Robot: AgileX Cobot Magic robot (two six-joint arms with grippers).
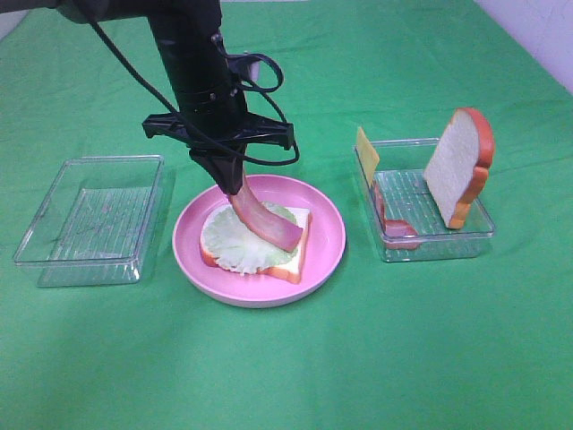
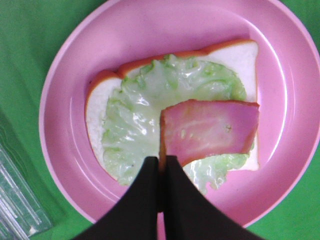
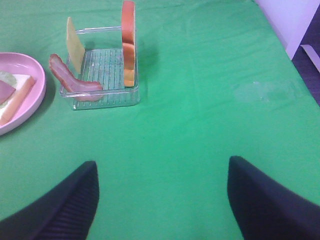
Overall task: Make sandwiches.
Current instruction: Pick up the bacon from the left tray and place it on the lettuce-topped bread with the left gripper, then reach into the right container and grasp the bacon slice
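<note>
- Left claw (image 2: pixel 161 167) pinches the meat strip (image 2: pixel 210 131) by one end, centre frame; it bends, so likely soft and light.
- Right claw (image 3: pixel 162 170) spread, empty.

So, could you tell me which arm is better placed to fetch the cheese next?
Probably right: the right gripper is open, facing the tray holding the cheese; the left gripper is shut on the meat strip above the plate.

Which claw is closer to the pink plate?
Left. The left claw hangs right over the pink plate, pinching a meat strip whose end lies on the lettuce. The right claw is open over green cloth, farther away, past the tray.
</note>
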